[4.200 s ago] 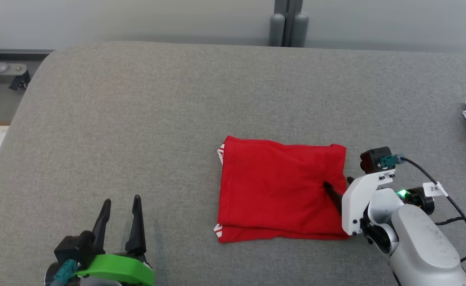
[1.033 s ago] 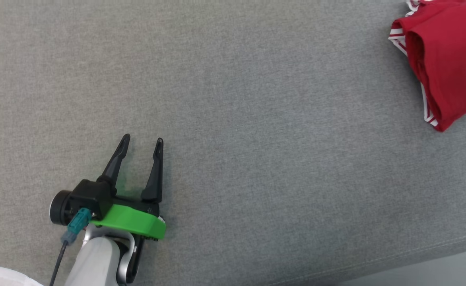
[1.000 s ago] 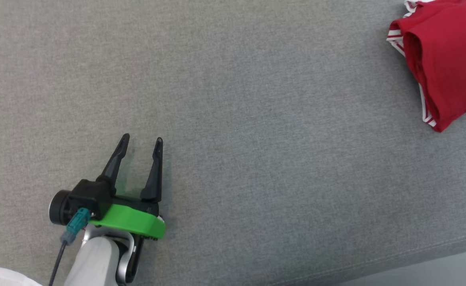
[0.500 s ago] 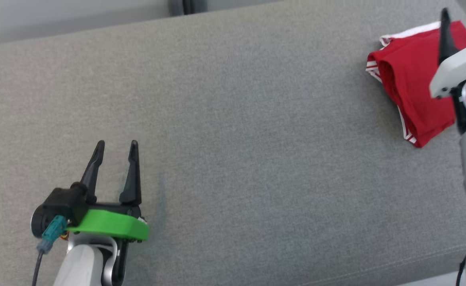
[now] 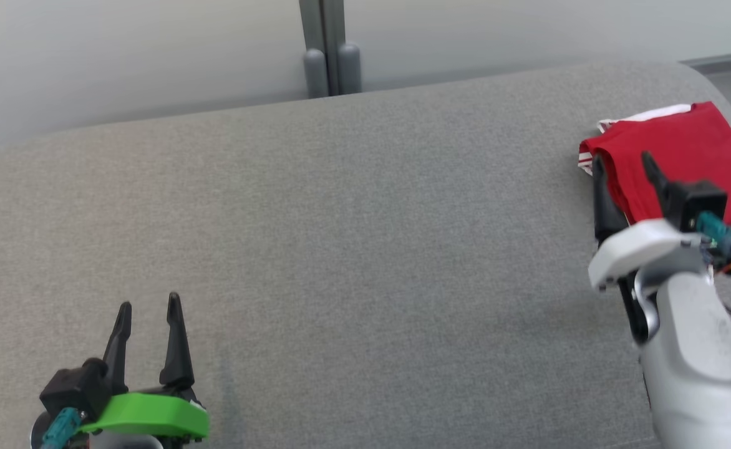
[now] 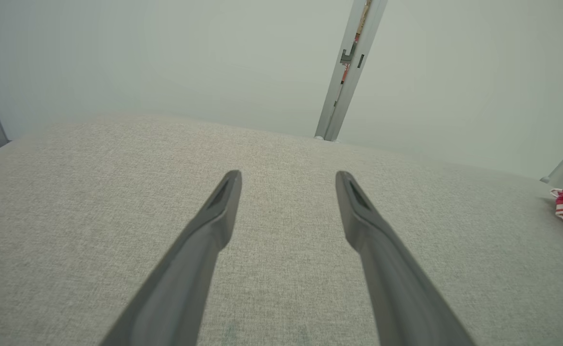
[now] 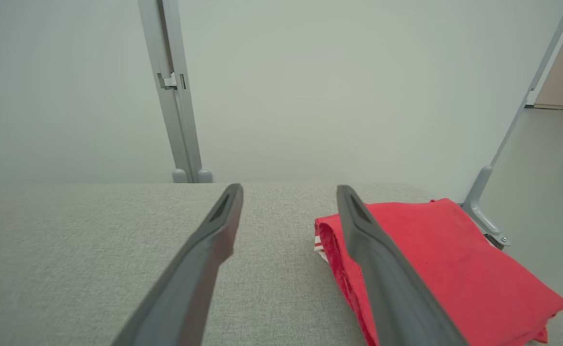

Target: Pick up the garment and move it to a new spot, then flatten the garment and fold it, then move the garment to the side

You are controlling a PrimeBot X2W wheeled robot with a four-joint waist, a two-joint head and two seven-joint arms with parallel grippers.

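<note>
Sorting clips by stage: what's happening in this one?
The red garment lies folded at the right end of the grey padded surface. The right gripper is open by its left edge, gripping nothing. The left gripper is open over bare surface, far left. The garment looks already set aside.

Illumination: bright, even, diffuse; no glare. Shadows: faint and soft-edged on the table (image 5: 365,249), just beside the left hand (image 5: 149,299) and the right hand (image 5: 622,156). Head view: sharp except for the motion-blurred right arm. Wrist views: wide-angle distortion tilts the post (image 6: 346,72) beyond the fingers (image 6: 204,250); finger bases slightly soft.
</note>
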